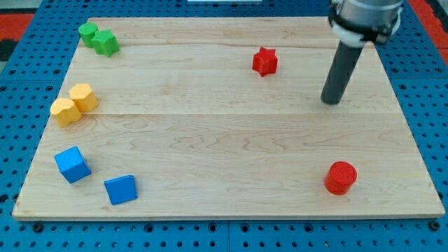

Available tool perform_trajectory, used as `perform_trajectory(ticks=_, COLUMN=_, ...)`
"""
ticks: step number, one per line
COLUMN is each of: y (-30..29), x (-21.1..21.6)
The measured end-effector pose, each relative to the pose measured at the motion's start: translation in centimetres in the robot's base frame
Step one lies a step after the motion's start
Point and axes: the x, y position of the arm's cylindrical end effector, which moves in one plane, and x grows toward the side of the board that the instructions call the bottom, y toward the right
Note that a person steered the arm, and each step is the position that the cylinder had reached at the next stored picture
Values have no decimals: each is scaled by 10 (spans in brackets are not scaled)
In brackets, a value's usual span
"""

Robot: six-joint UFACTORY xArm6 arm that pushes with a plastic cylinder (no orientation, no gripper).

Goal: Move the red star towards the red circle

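Note:
The red star lies near the view's top, right of centre. The red circle lies near the view's bottom right. My tip is the lower end of the dark rod coming down from the view's top right. It stands to the right of and a little below the red star, apart from it, and well above the red circle. It touches no block.
A green circle and green star sit at the top left. Two yellow blocks sit at the left edge. Two blue blocks sit at the bottom left. The wooden board rests on a blue perforated table.

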Motion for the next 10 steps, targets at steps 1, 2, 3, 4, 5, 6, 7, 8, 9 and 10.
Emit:
perform_trajectory(ticks=1, y=-16, x=-67)
perform_trajectory(ticks=2, y=-105, x=-103)
perform_trajectory(ticks=3, y=-137, x=-77)
perform_trajectory(ticks=4, y=-146, x=-31)
perform_trajectory(ticks=5, y=-182, x=-54)
perform_trajectory(ticks=6, y=-199, x=-19)
perform_trajectory(ticks=7, y=-176, x=17)
perform_trajectory(ticks=8, y=-138, x=36)
perform_trajectory(ticks=9, y=-113, x=28)
perform_trajectory(ticks=10, y=-96, x=52)
